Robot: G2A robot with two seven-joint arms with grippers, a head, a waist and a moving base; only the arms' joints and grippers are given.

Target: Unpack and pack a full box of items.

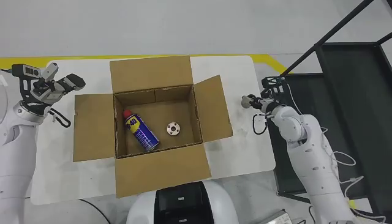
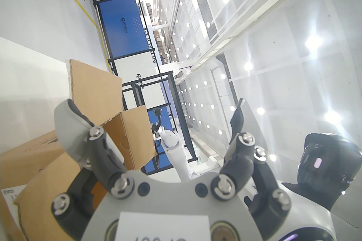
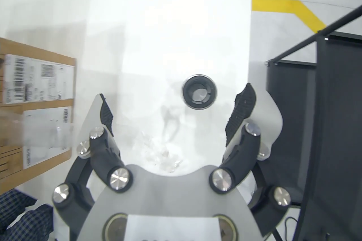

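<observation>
While spray can point(image 1: 141, 131) lies in box point(image 1: 153, 74): long axis slants, red cap toward left gripper point(image 2: 154, 109)
left fingers point(image 2: 70, 123): spread, nearer arm
right gripper point(image 3: 175, 93): fingers spread, empty, farther

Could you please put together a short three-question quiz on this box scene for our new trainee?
1. True or false: the spray can lies inside the open cardboard box.
2. What lies beside the can in the box? A) a small round disc B) a mug C) a sponge
3. Fill in: the left tool and the right tool are both ____.
Key: 1 true; 2 A; 3 open.
</observation>
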